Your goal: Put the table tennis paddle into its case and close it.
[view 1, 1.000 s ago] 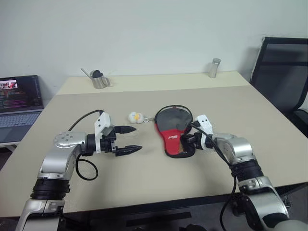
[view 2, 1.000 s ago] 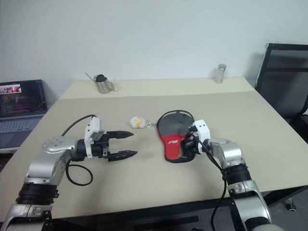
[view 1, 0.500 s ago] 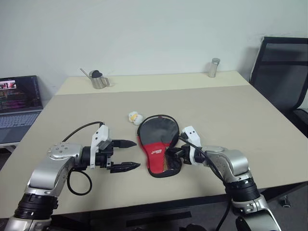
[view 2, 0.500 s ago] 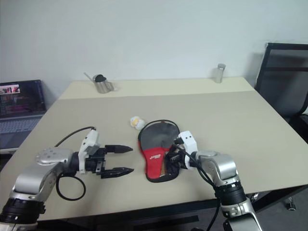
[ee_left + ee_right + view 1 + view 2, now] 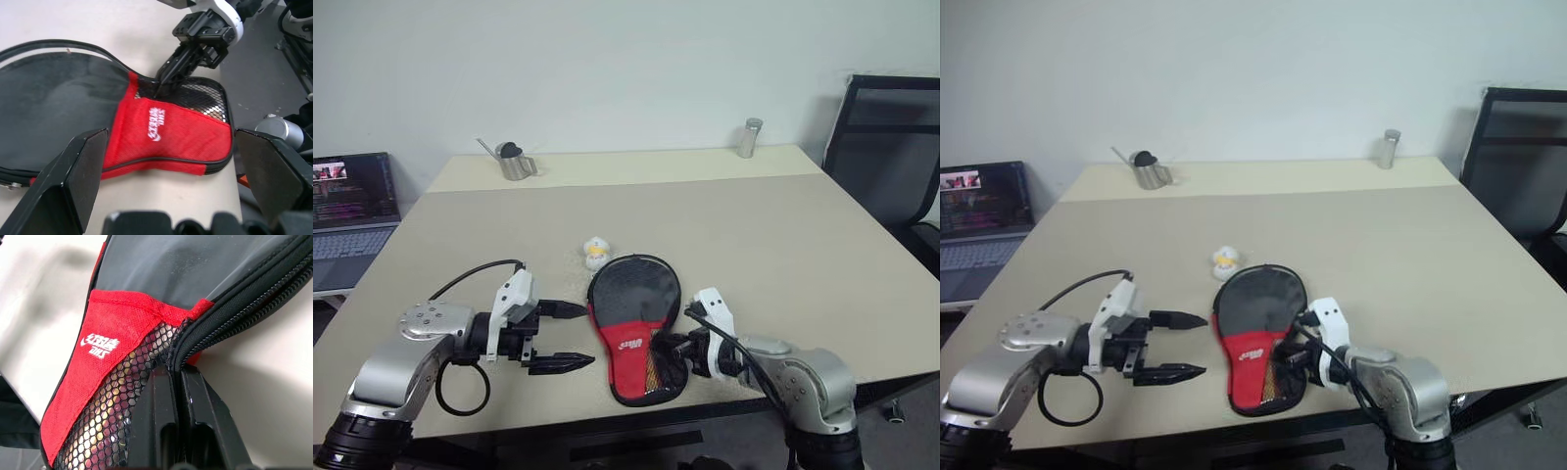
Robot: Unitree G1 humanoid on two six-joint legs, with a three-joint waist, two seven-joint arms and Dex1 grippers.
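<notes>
Case (image 5: 634,328), black with a red panel bearing a small unreadable white logo, lies near the table's (image 5: 783,235) front edge. Right gripper (image 5: 682,349) pinches its zipper edge; left gripper (image 5: 570,336) gapes wide just beside it.

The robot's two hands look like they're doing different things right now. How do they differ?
The left gripper has its fingers spread wide and holds nothing, hovering beside the case. The right gripper has its fingers pressed shut on the case's zipper edge near the mesh pocket. The left points across toward the case from its side; the right reaches in from the opposite side. Both have black fingers.
</notes>
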